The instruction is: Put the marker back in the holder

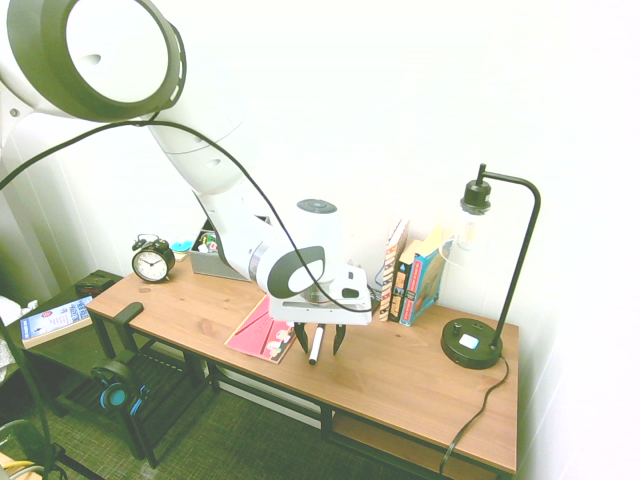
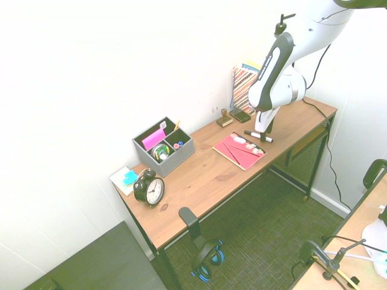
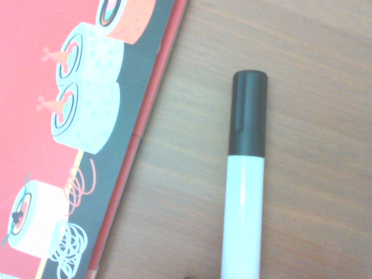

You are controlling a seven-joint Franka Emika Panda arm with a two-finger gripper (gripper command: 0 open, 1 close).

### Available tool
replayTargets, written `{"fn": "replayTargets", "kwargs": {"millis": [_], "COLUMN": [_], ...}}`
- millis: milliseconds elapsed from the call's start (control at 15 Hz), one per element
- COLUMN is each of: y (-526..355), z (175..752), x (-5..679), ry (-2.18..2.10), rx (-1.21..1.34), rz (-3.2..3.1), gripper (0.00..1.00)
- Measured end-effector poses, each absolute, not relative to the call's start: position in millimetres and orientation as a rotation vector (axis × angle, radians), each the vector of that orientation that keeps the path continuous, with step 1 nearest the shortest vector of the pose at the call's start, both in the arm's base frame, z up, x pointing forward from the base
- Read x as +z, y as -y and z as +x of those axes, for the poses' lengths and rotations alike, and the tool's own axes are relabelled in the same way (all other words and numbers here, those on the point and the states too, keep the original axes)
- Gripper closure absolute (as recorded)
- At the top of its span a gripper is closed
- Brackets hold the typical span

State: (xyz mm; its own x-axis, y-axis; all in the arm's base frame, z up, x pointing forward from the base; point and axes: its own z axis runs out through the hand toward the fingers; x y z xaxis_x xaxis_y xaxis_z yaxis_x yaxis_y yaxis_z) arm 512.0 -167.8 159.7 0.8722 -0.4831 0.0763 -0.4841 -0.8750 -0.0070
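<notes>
2 parted fingers of the gripper [image 1: 319, 343] straddle the marker [image 1: 316, 346]; grip unclear.

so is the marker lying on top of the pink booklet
No, in the wrist view the marker lies on the bare wooden desk beside the pink booklet, with a strip of wood showing between them.

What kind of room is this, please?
Probably a home study corner: a wooden desk against a wall, with a desk lamp, upright books and an alarm clock.
</notes>
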Motion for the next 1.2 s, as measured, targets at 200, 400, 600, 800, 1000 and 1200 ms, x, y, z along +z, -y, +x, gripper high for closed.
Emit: {"fn": "replayTargets", "kwargs": {"millis": [200, 400, 600, 800, 1000, 1200], "y": [168.1, 167.0, 165.2, 168.2, 146.0, 62.3], "z": [511.3, 511.4, 512.1, 514.3, 519.3, 524.9], "x": [158.0, 157.9, 158.1, 170.7, 228.3, 297.6], "ry": [0.782, 0.775, 0.77, 0.836, 1.058, 1.237], "rx": [0.114, 0.113, 0.114, 0.138, 0.02, -0.208], "rz": [3.027, 3.027, 3.028, 3.001, 2.967, 2.959], "gripper": [1.0, 1.0, 1.0, 1.0, 1.0, 1.0]}}
